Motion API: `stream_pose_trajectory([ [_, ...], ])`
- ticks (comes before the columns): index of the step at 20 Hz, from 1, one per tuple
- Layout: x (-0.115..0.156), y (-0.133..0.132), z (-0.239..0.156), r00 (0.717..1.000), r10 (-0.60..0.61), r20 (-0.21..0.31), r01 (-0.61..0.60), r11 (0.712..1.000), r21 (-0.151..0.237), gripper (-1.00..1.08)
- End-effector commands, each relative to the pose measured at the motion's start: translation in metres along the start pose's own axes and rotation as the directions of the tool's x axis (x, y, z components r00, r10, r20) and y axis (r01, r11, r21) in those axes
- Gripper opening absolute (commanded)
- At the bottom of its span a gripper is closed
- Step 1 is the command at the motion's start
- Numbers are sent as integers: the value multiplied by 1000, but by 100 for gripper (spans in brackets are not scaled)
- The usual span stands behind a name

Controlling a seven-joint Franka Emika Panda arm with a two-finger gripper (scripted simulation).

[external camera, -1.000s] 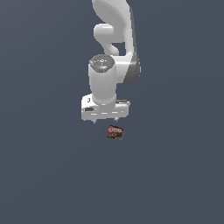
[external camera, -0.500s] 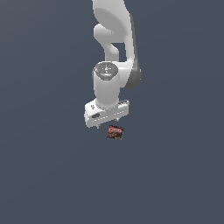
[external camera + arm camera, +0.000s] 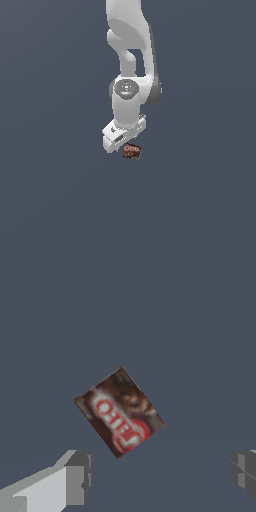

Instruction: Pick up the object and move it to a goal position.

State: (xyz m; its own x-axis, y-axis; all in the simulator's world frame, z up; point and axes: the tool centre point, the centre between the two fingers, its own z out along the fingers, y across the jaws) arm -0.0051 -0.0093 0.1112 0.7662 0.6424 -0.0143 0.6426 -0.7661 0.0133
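Note:
The object (image 3: 132, 150) is a small flat box, dark red and brown with whitish lettering, lying on the grey surface. In the wrist view the object (image 3: 119, 411) lies flat and turned at an angle, just beyond the line between my fingertips. My gripper (image 3: 160, 473) is open, its grey fingertips (image 3: 80, 471) set wide apart with nothing between them. In the exterior view the white hand of my gripper (image 3: 121, 143) hangs just up and left of the box, which is in full view; small tips of the fingers show there.
A plain dark grey surface (image 3: 60, 200) spreads all around. The white arm (image 3: 131, 55) rises from the hand toward the top of the exterior view. No other objects show.
The hand has twisted about its upright axis and sunk toward the box, now close beside it in the exterior view. The box has stayed where it was.

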Motion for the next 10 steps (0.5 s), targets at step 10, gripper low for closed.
stream_pose_trajectory([
  [10,7,-16,27,938,-347,-7,347,938,3,100],
])
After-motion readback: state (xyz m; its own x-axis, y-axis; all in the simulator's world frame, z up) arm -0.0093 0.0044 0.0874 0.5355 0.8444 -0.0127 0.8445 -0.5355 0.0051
